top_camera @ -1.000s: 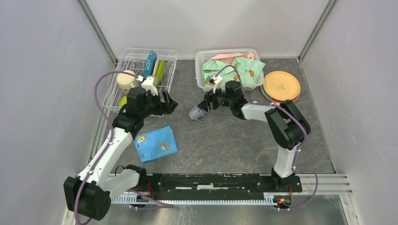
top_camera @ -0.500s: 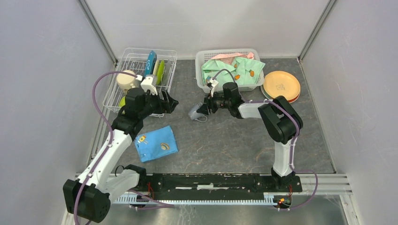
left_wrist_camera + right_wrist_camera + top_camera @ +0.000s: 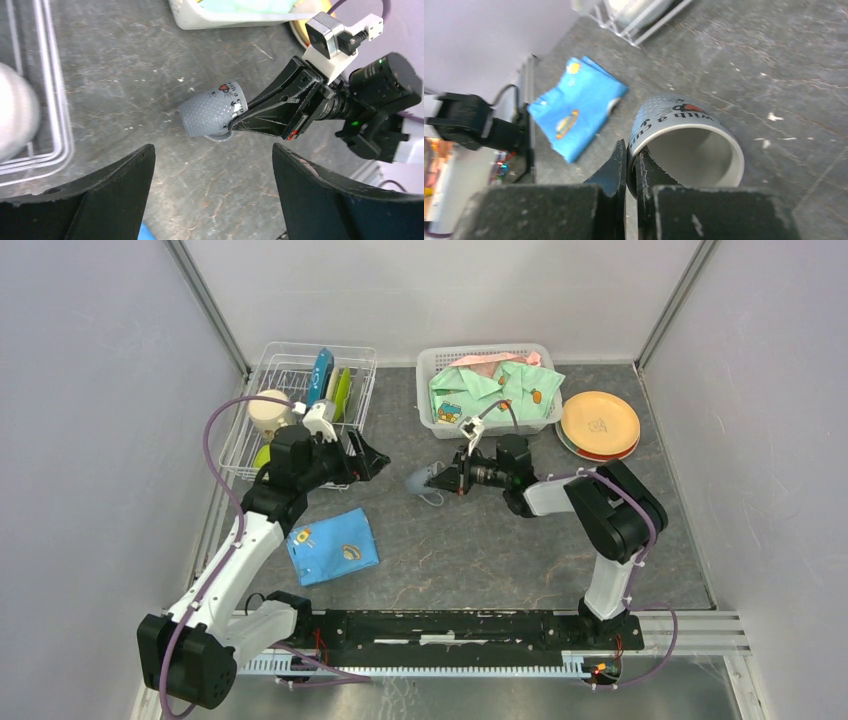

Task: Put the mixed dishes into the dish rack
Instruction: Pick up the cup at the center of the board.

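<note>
While our left fingers (image 3: 120, 190) stand wide apart just beside the rack (image 3: 290, 365), we hold our right fingers (image 3: 616, 165) clamped on the rim of the grey mug (image 3: 212, 114), which lies on its side on the desk (image 3: 480, 540).

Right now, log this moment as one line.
right fingers: shut on grey mug rim | grey mug: on its side, outside dish rack | left fingers: open, empty

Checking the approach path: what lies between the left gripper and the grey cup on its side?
Only bare tabletop lies between left gripper and grey cup; the left wrist view shows it.
</note>
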